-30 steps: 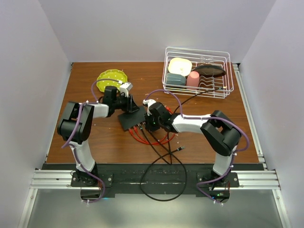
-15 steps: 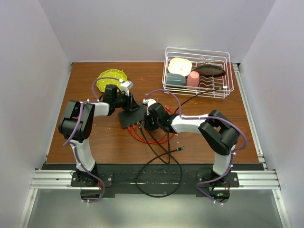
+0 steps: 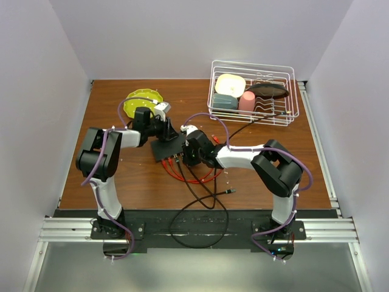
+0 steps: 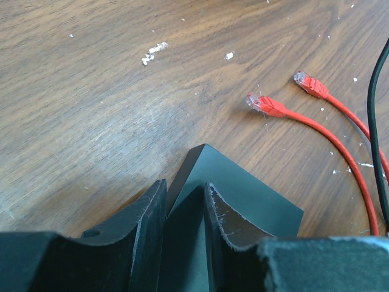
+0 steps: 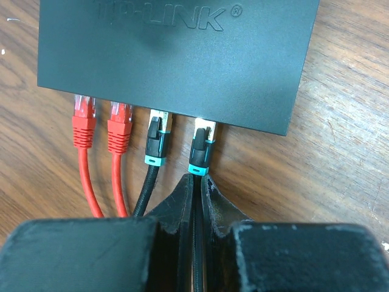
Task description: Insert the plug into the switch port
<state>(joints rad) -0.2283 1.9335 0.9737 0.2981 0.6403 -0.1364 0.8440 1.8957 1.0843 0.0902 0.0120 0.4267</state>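
Matte plastic switch — scuffed wood table

I'm looking into a robotics lab cell. Plain white walls are boxing in a wooden bench, with a left arm and right arm sitting bolted on an aluminium rail.

Grips, apparently, a corner of the black box in the left end effector; shows two loose red plugs on the bench.

Plug at switch edge, beside three others
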